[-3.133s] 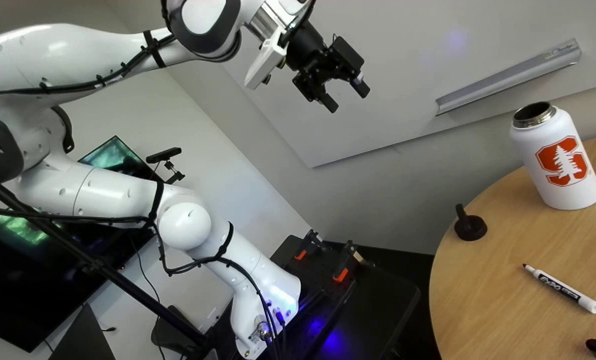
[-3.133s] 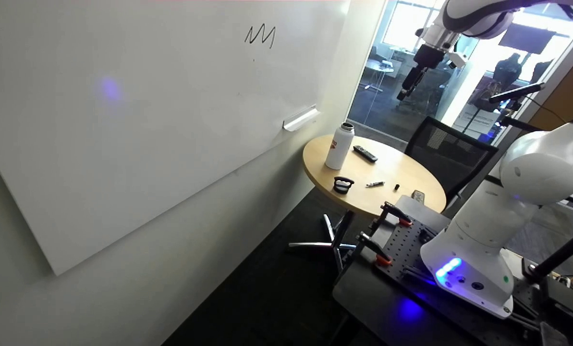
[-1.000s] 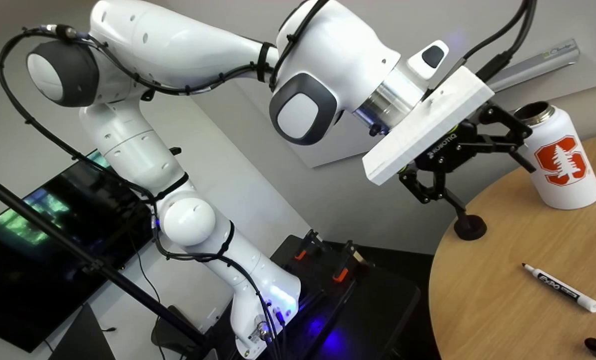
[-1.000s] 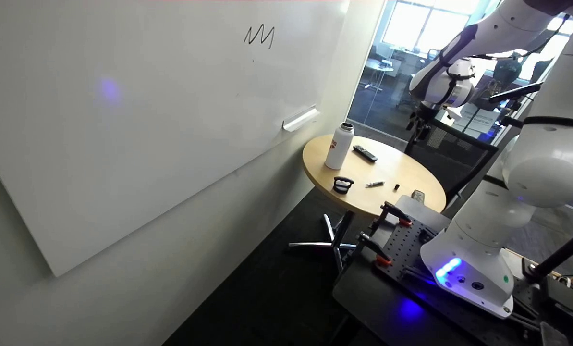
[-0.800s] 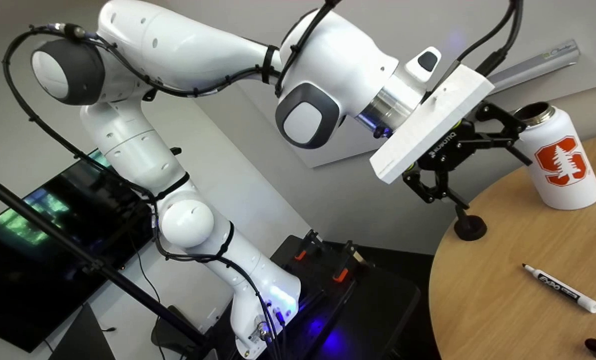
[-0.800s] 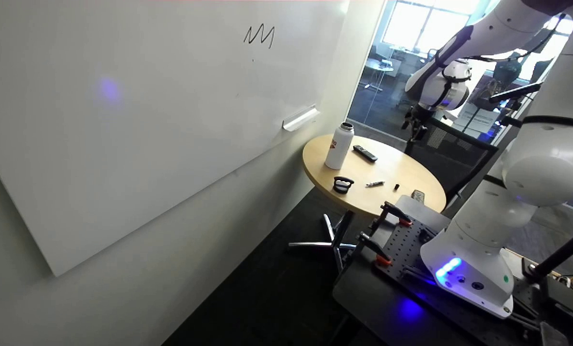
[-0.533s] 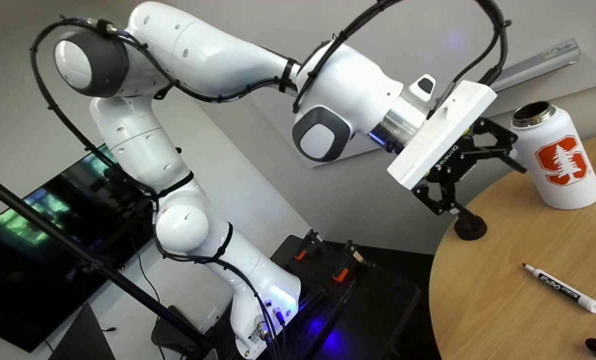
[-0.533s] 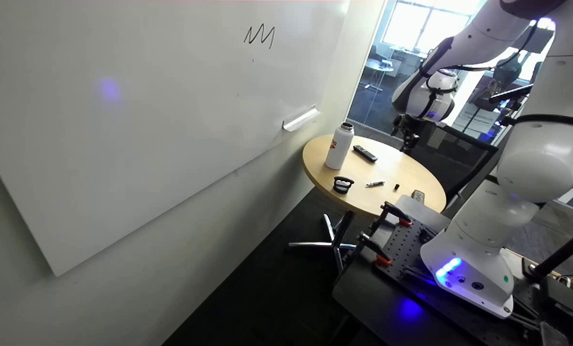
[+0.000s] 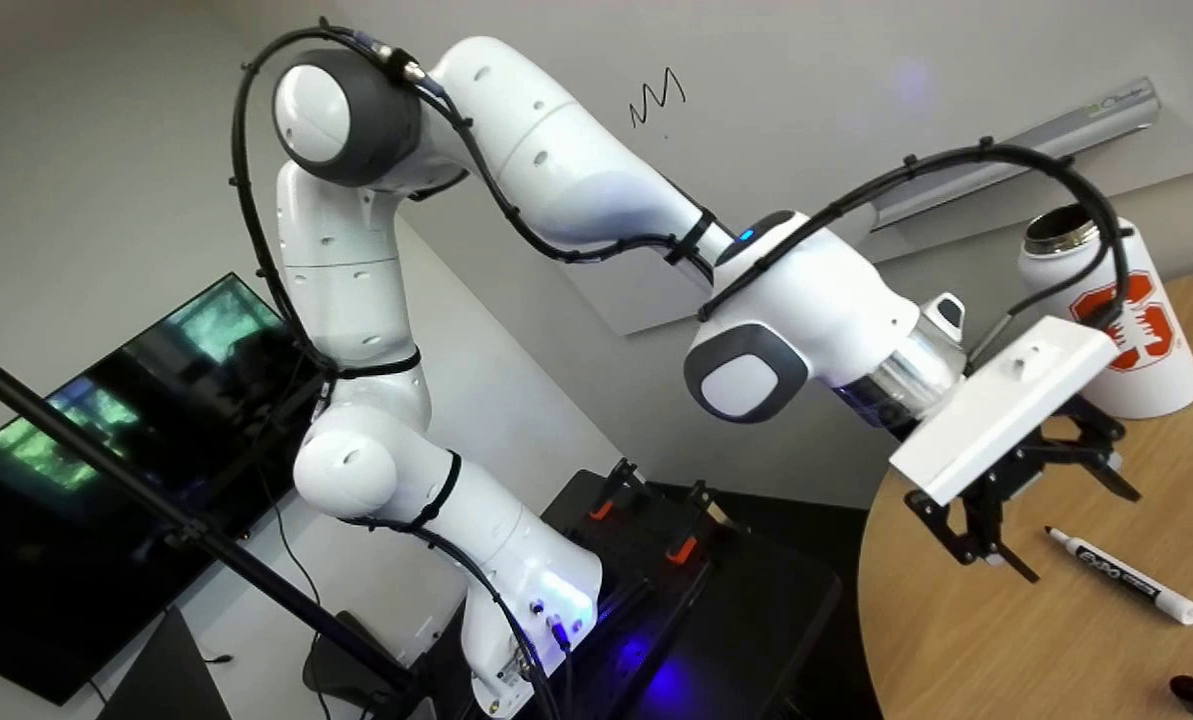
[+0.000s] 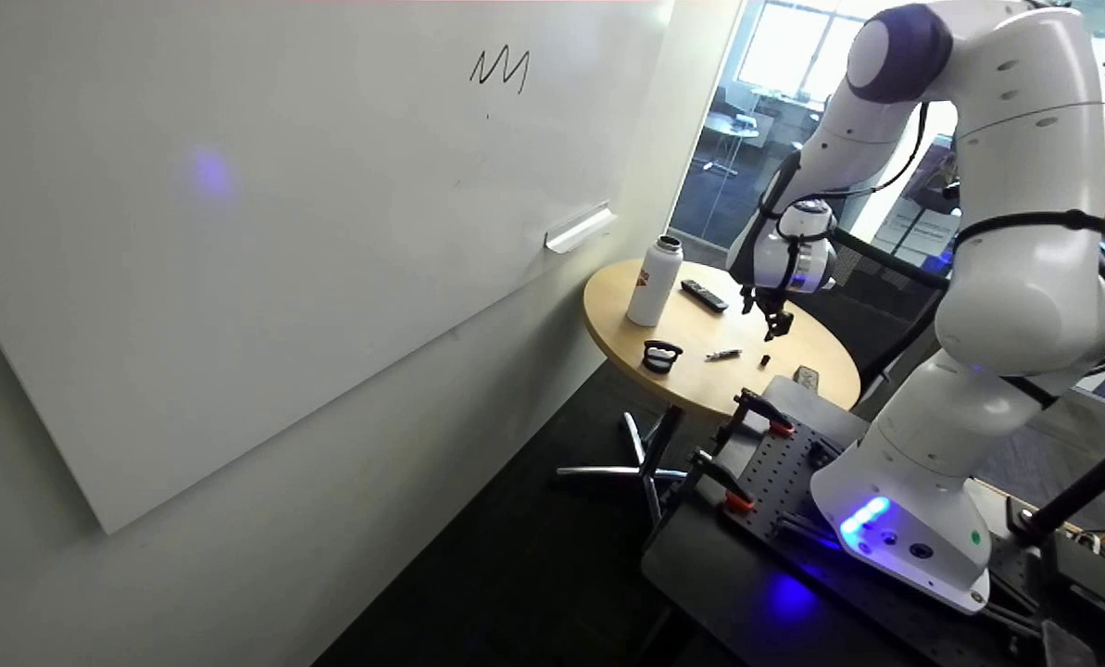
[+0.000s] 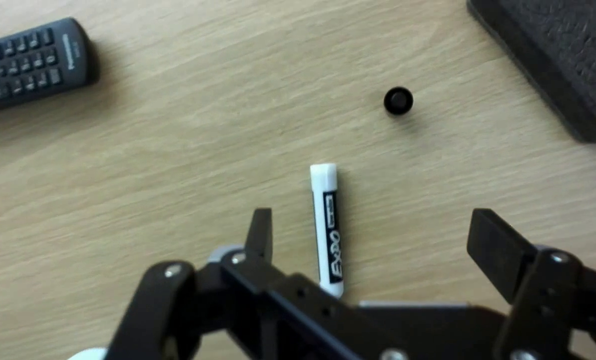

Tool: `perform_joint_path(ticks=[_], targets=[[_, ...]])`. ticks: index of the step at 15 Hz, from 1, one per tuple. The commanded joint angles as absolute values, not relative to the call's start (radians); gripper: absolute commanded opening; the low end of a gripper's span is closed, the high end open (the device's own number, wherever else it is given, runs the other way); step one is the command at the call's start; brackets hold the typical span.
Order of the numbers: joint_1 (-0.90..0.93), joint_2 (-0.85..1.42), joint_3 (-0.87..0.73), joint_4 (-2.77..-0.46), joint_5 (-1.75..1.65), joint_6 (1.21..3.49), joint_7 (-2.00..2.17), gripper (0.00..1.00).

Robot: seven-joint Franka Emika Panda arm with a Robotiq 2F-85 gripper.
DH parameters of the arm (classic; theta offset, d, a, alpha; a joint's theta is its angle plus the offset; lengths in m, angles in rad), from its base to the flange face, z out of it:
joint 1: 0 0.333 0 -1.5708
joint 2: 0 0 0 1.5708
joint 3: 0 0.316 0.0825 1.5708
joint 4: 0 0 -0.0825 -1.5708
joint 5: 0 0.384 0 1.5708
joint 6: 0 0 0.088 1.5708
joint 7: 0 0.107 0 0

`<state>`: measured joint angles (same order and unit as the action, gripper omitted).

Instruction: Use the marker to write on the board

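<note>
Claw (image 11: 370, 222) spread wide above the round wooden surface (image 9: 956, 640), fingers (image 11: 261, 232) far from each other in the wrist view. Expo marker (image 11: 328, 225) lying on the surface, seen there within the gap between them: narrow room left of the barrel, more to the right. White end toward the top of that view, lower end partly hidden behind the claw; in an exterior view, dark tip toward the rim but well inside it. Black cap (image 11: 398, 101) apart from the marker, wood grain between. Remote control (image 11: 28, 60) and dark rectangular block (image 11: 557, 60) farther out, in opposite upper corners of the wrist view, cut off by its edges. White bottle (image 10: 654, 289) upright on the side toward the whiteboard (image 10: 283, 306), mouth open; black cable (image 9: 984, 154) crossing in front of it in an exterior view. Black lid (image 10: 657, 365) with loop handle close to the rim. Whiteboard well apart from the claw, black zigzag scribble (image 10: 501, 69) high up, white tray (image 10: 580, 229) near the lower edge.
</note>
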<state>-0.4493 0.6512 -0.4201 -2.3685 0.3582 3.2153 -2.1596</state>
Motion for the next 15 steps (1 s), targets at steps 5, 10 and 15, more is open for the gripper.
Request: perform_joint_path(ticks=[5, 10, 15], targets=[[-0.616, 0.738, -0.382, -2.194, -0.049, 3.021, -1.882, 1.00], [-0.795, 0.729, -0.231, -2.119, -0.088, 2.860, -1.944, 1.00], [-0.869, 0.718, -0.188, -2.082, -0.081, 2.814, -1.998, 1.00]])
